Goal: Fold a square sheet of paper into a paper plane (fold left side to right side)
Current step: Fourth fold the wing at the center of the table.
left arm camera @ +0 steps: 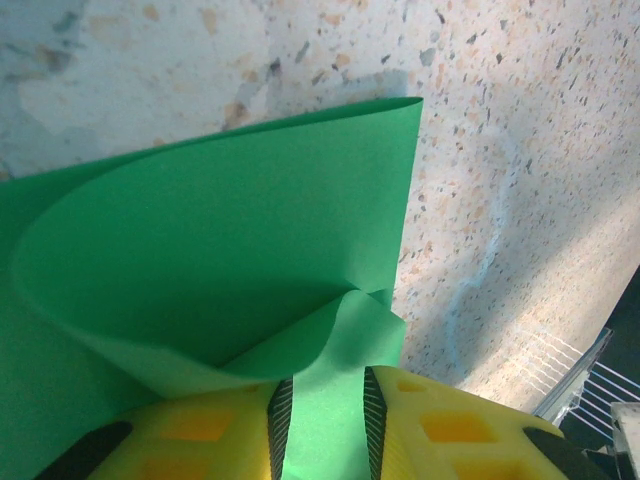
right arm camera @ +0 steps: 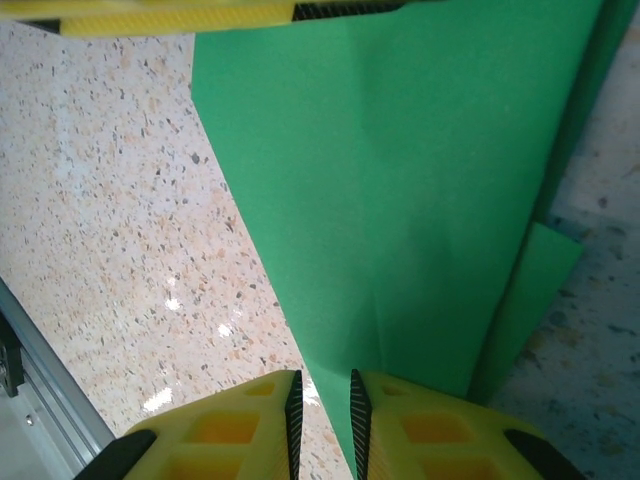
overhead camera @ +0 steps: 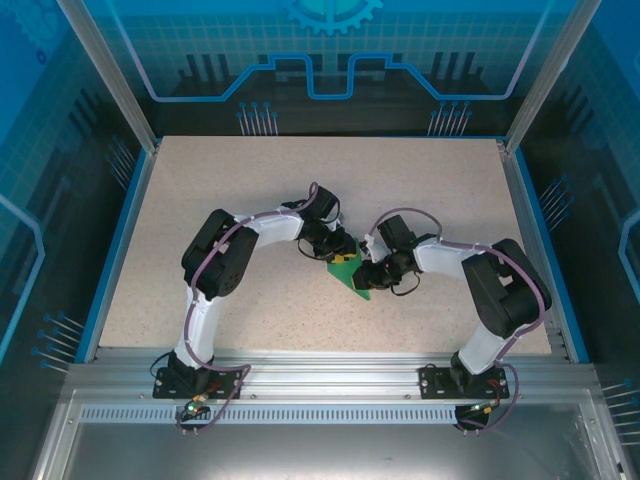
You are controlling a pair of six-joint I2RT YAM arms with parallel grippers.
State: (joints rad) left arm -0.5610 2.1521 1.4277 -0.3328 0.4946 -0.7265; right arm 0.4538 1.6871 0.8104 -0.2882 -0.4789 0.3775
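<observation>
The green square sheet of paper (overhead camera: 350,278) lies partly folded at the middle of the table, between both grippers. My left gripper (overhead camera: 337,254) is at its far left side. In the left wrist view the paper (left arm camera: 230,230) curls up in a loose loop, and a strip of it runs through the narrow gap of the left gripper (left arm camera: 322,390); the pads do not pinch it. My right gripper (overhead camera: 366,277) is at the paper's near right side. In the right wrist view the paper (right arm camera: 400,180) lies flat with a crease, its pointed end reaching the slightly parted right gripper (right arm camera: 322,385).
The speckled tabletop (overhead camera: 420,190) stretches around the paper. An aluminium rail (right arm camera: 35,395) runs along the near edge, and blue walls enclose the table. The left gripper's yellow finger (right arm camera: 200,14) crosses the top of the right wrist view.
</observation>
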